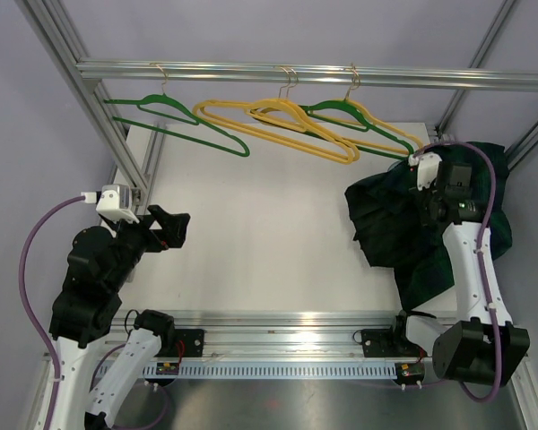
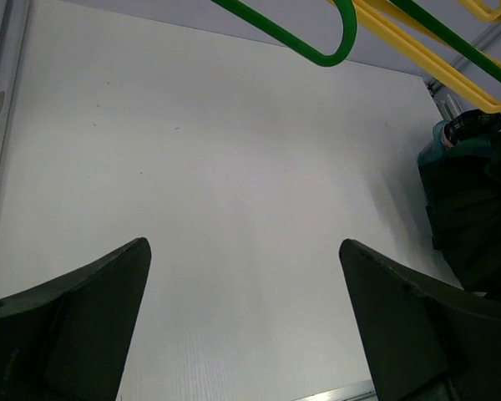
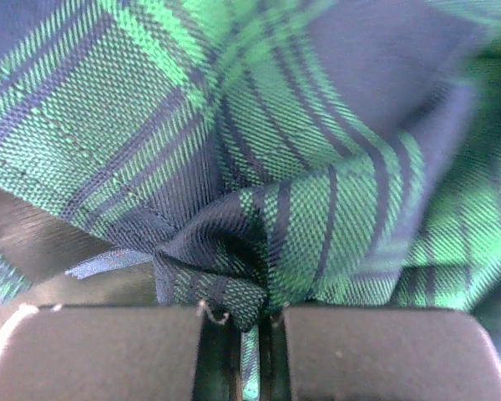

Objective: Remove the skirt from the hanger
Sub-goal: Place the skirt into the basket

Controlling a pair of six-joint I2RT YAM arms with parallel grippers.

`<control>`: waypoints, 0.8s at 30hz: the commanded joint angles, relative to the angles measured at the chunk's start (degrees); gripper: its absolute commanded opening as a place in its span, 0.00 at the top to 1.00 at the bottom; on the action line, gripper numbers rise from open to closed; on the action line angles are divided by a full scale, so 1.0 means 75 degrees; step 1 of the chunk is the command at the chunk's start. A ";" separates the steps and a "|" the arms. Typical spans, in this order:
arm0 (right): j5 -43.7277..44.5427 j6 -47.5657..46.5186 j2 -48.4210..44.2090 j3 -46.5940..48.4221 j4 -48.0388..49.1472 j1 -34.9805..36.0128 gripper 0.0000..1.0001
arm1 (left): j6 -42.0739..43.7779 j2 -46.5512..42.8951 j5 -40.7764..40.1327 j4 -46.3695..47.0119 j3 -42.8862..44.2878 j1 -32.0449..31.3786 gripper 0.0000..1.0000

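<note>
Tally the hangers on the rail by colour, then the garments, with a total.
Green plastic hangers: 2, one at left, one at right
Yellow plastic hangers: 3, overlapping
Dark green plaid skirt: 1, pinched in the right gripper
Total: 6

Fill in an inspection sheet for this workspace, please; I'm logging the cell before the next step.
Surface: white table, bare in the middle.
Job's things: dark green plaid skirt bunched at the table's right side; whether it is clipped to a hanger cannot be told. Two green hangers and yellow hangers hang on the rail.
Clutter: nothing seen.
Grippers: left gripper open, above bare table, holding nothing. Right gripper shut on a fold of the skirt.
Cables: purple cable loops along the left arm, another along the right.
Surroundings: aluminium frame posts, plain grey walls.
</note>
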 commanded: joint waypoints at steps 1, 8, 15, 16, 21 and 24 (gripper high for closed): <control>0.0599 0.0975 0.0137 0.1159 0.0947 -0.0258 1.00 | 0.0092 -0.0002 0.0125 0.0181 0.0097 0.0041 0.01; 0.0738 0.1211 0.0956 0.1128 0.1051 -0.0341 1.00 | 0.0104 -0.0049 0.0090 0.0192 0.0086 0.0041 0.01; -0.0175 0.0849 0.1227 0.0049 0.1380 -0.0388 0.99 | 0.0104 -0.0096 0.0043 0.0134 0.0039 0.0041 0.01; -0.0315 0.0767 0.1274 -0.0090 0.1368 -0.0388 0.97 | 0.0104 -0.0096 0.0032 0.0145 0.0039 0.0041 0.01; -0.1218 0.0579 0.0900 0.0282 0.0468 -0.0610 0.58 | 0.0127 -0.0002 0.0090 0.0146 0.0132 0.0041 0.01; -0.1382 0.0555 0.0642 0.0961 -0.0257 -0.0751 0.36 | 0.0162 0.0009 0.0078 0.0122 0.0179 0.0041 0.01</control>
